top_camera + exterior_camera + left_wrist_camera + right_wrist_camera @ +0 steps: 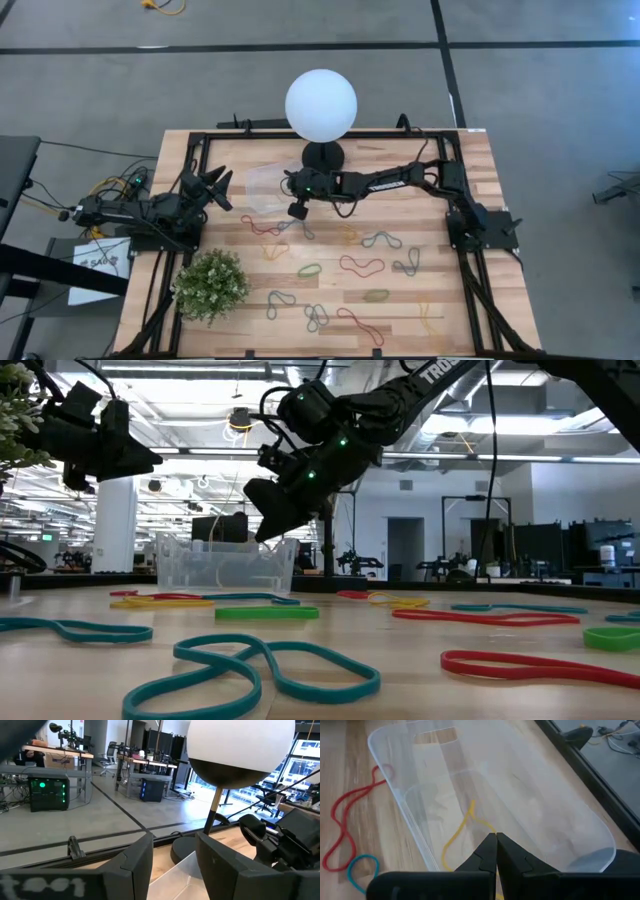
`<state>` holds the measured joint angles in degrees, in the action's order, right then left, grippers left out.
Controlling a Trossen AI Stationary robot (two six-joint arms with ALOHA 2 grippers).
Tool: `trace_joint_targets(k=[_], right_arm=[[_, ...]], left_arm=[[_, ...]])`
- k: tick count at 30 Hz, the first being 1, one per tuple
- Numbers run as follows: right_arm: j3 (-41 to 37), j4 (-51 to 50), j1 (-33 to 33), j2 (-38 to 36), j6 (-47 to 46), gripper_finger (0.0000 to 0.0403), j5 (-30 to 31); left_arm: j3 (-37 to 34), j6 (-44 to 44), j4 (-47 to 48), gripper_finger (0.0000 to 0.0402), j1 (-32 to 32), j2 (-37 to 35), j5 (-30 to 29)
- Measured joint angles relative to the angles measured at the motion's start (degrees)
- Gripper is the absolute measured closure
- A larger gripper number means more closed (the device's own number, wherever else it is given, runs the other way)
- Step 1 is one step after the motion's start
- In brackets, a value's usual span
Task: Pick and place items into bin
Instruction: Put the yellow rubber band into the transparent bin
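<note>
The clear plastic bin (pixel 262 185) (pixel 225 565) stands on the table in front of the lamp. My right gripper (pixel 496 840) (pixel 288 185) (pixel 258 532) hovers over the bin's right end, shut on a yellow rubber band (pixel 465 822). Many rubber bands lie flat on the wood: red (pixel 262 228) (pixel 340 825), green (pixel 309 270) (pixel 265 613), grey-blue (pixel 382 240) (pixel 270 665) and more red (pixel 362 265) (pixel 540 665). My left gripper (pixel 215 188) (pixel 175 870) (pixel 110 445) waits open, raised to the left of the bin. My right gripper pinches the yellow rubber band between its two fingertips, on the strand at its upper end (pixel 487 826). The fingers slant down from the table's right. The band hangs slack below them, and its loop (pixel 451 845) reaches down inside the bin.
The white globe lamp (pixel 321 105) on its black base (pixel 323 153) stands just behind the bin. A green leafy plant (pixel 211 285) sits at the near left. A black frame (pixel 470 290) runs round the table's edges. Bare wood lies between the scattered bands.
</note>
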<state>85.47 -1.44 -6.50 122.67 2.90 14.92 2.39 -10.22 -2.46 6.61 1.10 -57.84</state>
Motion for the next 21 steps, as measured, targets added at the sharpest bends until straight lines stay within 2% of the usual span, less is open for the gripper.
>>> trace_joint_targets(k=[4,13,21], right_arm=[[0.0,-0.8,0.0,0.0,0.0,0.0393,0.2],[0.0,-0.9,0.0,0.0,0.0,0.0338,0.2],[-0.1,0.0,1.0,-1.0,3.1,0.0331,0.2]], left_arm=[[0.0,0.0,0.0,0.0264,0.0,0.0,0.0],[0.0,0.0,0.0,0.0264,0.0,0.0,0.0],[0.0,0.0,0.0,0.0264,0.0,0.0,0.0]])
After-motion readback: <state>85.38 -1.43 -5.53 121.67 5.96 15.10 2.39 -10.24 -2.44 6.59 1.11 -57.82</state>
